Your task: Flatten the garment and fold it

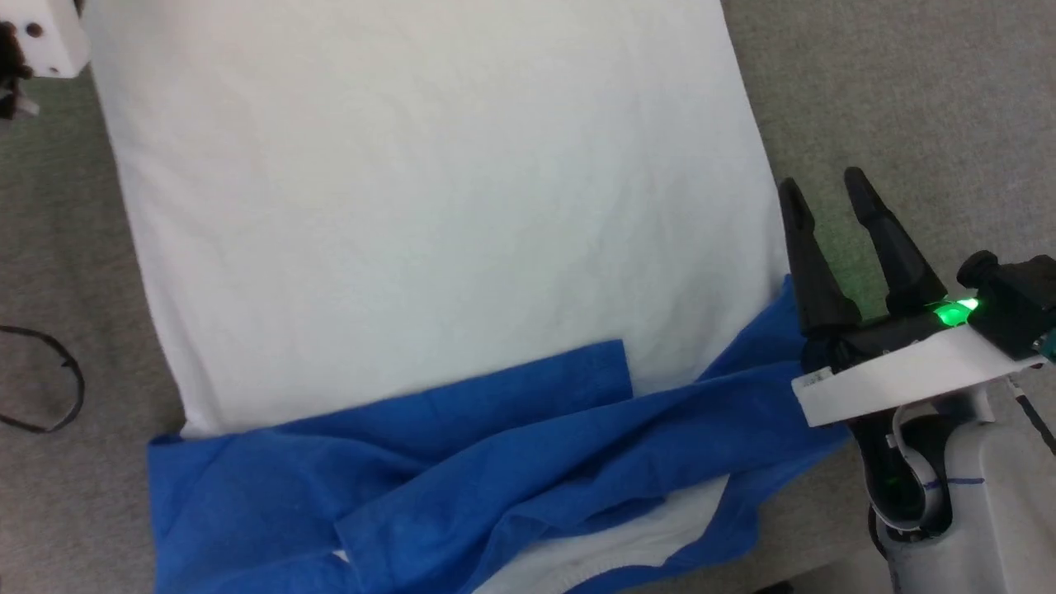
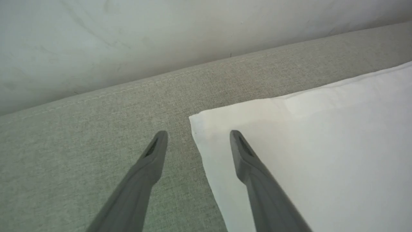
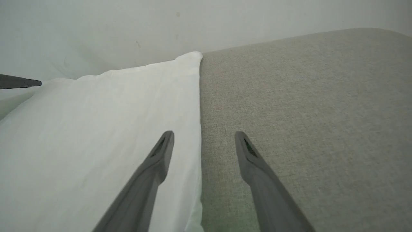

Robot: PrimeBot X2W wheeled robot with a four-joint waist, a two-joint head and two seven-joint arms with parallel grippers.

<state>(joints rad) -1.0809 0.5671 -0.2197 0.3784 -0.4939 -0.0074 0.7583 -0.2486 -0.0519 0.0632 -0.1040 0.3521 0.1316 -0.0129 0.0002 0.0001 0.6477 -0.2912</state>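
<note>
The garment (image 1: 429, 206) lies spread on a grey fabric surface (image 1: 891, 91), its white body flat and its blue sleeves (image 1: 462, 445) folded across the near end in rumpled layers. My right gripper (image 1: 825, 188) is open at the garment's right edge. In the right wrist view its fingers (image 3: 204, 133) straddle that white edge (image 3: 96, 129), one finger over cloth, one over grey fabric. Part of my left wrist (image 1: 33, 37) shows at the top left. My left gripper (image 2: 198, 133) is open, straddling the far corner of the white cloth (image 2: 322, 145). Nothing is held.
A black cable (image 1: 49, 379) loops on the grey surface to the garment's left. A pale wall (image 2: 128, 38) rises just behind the surface's stitched far edge. Bare grey fabric (image 3: 305, 96) runs along the garment's right side. A dark fingertip of the other arm (image 3: 19, 82) pokes in at far left.
</note>
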